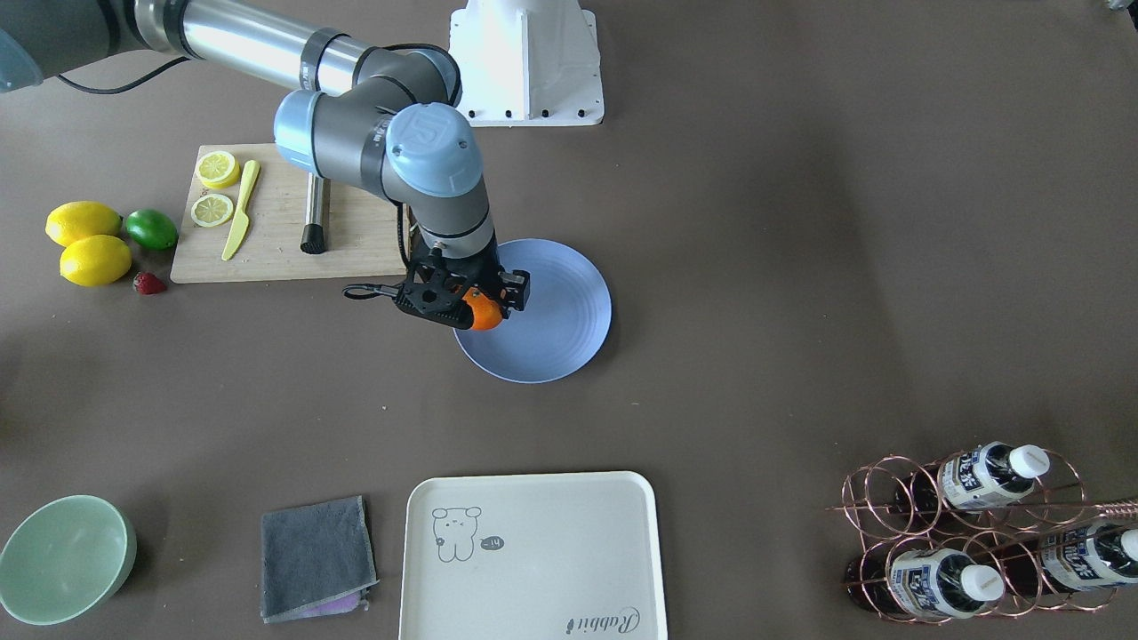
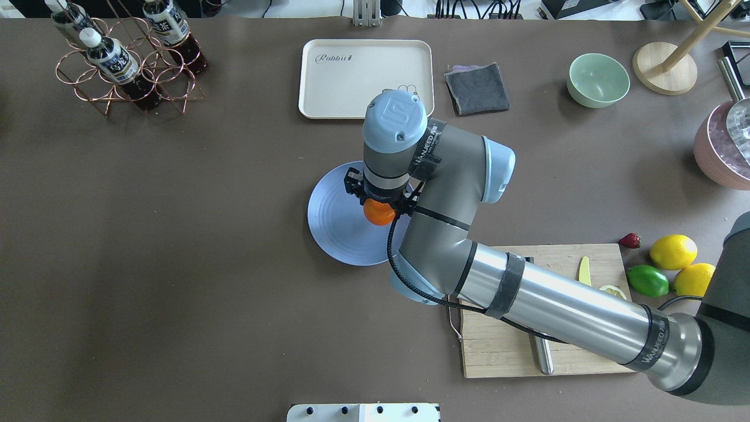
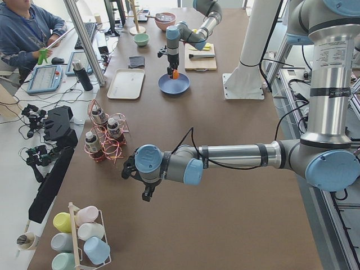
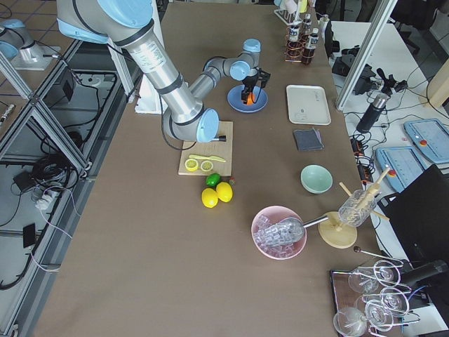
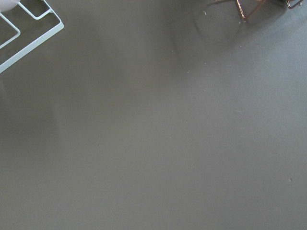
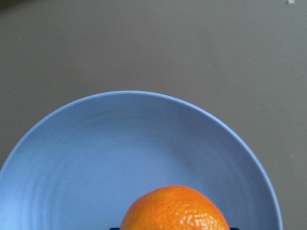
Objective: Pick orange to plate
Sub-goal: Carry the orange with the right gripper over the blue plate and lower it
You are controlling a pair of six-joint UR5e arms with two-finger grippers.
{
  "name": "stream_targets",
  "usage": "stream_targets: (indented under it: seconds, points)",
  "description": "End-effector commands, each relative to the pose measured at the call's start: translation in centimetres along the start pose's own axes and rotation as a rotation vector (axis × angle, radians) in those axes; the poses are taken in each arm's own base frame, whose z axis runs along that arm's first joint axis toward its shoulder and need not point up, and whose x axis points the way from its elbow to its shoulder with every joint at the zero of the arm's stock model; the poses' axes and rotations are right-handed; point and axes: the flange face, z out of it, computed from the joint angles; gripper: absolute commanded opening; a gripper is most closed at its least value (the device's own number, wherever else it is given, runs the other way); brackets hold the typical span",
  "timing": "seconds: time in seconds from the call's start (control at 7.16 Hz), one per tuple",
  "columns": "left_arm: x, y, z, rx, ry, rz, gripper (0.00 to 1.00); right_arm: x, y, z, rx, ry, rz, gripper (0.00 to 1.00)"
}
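Note:
The orange [image 1: 485,314] sits between the fingers of my right gripper [image 1: 476,307], which is shut on it and points down over the blue-lavender plate [image 1: 556,324]. From overhead the orange [image 2: 379,214] shows just under the wrist, above the plate's [image 2: 337,231] right part. The right wrist view has the orange [image 6: 175,209] at the bottom edge with the plate [image 6: 120,143] beneath it; I cannot tell whether they touch. My left gripper [image 3: 147,193] shows only in the exterior left view, over bare table, so I cannot tell its state.
A cutting board [image 1: 276,258] with lemon slices, a yellow knife and a metal tool lies beside the plate. Two lemons [image 1: 84,240], a lime [image 1: 151,228] and a strawberry lie past it. A cream tray [image 1: 533,556], grey cloth [image 1: 316,556], green bowl [image 1: 62,558] and bottle rack [image 1: 978,533] line the operators' edge.

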Motion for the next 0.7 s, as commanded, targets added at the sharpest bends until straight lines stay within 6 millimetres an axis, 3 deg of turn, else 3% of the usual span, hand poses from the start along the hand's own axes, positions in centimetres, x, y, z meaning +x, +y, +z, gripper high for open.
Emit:
stream_targets:
  seconds: [0.0,0.28,0.42,0.56]
  points:
    - [-0.2,0.3,0.1,-0.003,0.000,-0.005,0.98,-3.0,2.8,2.0,0.015,0.024,0.009,0.00]
    - [-0.5,1.1,0.3,-0.008,0.000,-0.014,0.98,-3.1,3.3,2.7,0.054,0.004,-0.008,0.00]
    - [-0.5,1.2,0.3,-0.008,0.000,-0.014,0.98,-2.9,2.7,2.8,0.058,0.007,-0.013,0.80]
    - [-0.5,1.2,0.3,-0.008,0.000,-0.014,0.98,-3.0,1.6,2.2,0.070,-0.002,-0.012,1.00]
